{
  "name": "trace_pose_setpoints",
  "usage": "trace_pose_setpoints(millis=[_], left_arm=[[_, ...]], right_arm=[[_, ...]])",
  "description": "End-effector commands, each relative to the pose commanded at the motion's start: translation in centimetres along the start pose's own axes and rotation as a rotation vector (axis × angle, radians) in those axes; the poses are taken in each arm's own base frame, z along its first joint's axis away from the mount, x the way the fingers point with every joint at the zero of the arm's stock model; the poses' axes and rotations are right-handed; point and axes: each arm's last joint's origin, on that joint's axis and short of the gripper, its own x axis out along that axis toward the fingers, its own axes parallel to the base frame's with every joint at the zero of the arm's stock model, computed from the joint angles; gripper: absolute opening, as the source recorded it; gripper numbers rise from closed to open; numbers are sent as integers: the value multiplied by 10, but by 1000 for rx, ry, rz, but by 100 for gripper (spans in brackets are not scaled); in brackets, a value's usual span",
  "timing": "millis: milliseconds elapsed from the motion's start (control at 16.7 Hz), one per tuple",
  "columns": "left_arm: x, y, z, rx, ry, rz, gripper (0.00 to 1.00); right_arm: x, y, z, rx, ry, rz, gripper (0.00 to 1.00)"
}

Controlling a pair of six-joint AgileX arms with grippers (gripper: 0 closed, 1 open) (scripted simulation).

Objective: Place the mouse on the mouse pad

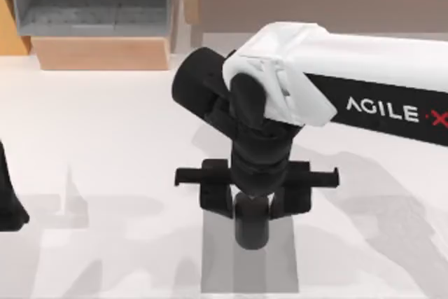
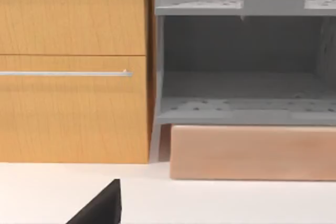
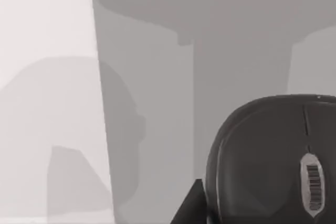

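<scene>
Right gripper [image 1: 250, 209] pinches the mouse [image 1: 251, 227] over the mouse pad [image 1: 280, 271]; lowering it flat before letting go looks wisest. Left arm parked.

mouse [image 1: 250, 225]: held in the air above the mouse pad [image 1: 280, 267], under my right hand [image 1: 252, 204]
mouse pad: near middle of the worktop [image 1: 105, 138]
my left hand [image 1: 8, 201]: far left edge

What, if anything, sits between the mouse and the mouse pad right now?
Nothing visible. The right gripper has the mouse directly over the mouse pad, whose visible surface is bare apart from shadows. The left gripper is parked at the table's left edge.
</scene>
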Motion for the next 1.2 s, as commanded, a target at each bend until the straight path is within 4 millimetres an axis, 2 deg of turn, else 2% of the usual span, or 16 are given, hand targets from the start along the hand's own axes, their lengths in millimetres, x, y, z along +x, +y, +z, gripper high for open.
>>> trace_pose_setpoints(millis=[420, 780, 1020, 1200], left_arm=[[0, 0, 0, 0, 0, 0, 100], [0, 0, 0, 0, 0, 0, 100], [0, 0, 0, 0, 0, 0, 100], [0, 0, 0, 0, 0, 0, 100]], right_arm=[[18, 0, -1, -4, 3, -3, 0], [25, 2, -1, -2, -15, 20, 0], [40, 1, -2, -1, 0, -2, 0], [40, 1, -2, -1, 0, -2, 0]])
